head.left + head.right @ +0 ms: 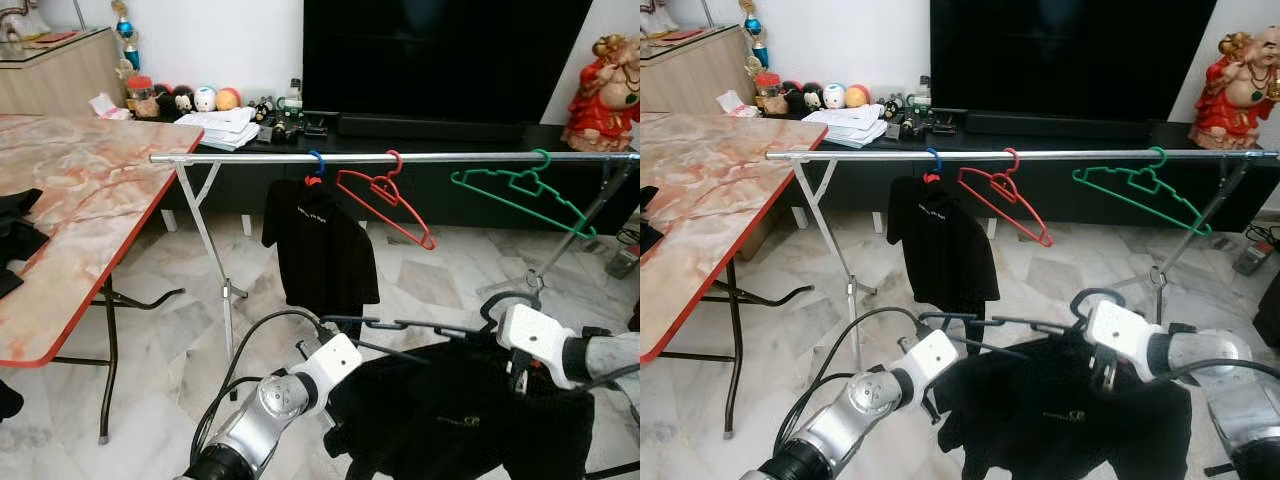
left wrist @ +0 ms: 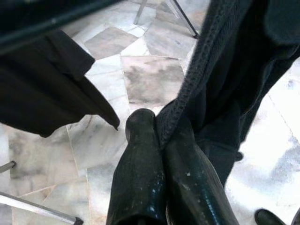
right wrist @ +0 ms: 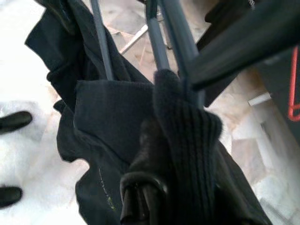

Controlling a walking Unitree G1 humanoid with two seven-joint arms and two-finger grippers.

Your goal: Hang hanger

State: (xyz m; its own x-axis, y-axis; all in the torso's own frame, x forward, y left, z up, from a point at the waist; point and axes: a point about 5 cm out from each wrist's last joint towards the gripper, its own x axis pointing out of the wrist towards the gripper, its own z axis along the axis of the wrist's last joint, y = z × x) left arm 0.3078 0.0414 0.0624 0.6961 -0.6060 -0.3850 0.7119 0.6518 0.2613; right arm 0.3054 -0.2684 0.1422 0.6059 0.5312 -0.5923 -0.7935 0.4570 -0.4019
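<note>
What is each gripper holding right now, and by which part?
Left gripper pinches the black shirt by its ribbed edge. Right gripper clamps its ribbed collar beside the dark hanger.

Both silver arms raised forward at mid height, elbows bent, wrists turned inward toward each other. Left gripper (image 2: pixel 161 140) with black fingers pressed together, pinching dark fabric. Right gripper (image 3: pixel 143 187) largely buried in cloth, finger position unclear.

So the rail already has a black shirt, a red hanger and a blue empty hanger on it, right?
Not quite: the empty hanger at the far right of the rail is green, not blue, as the left eye view shows. The black shirt and the red hanger are there.
</note>
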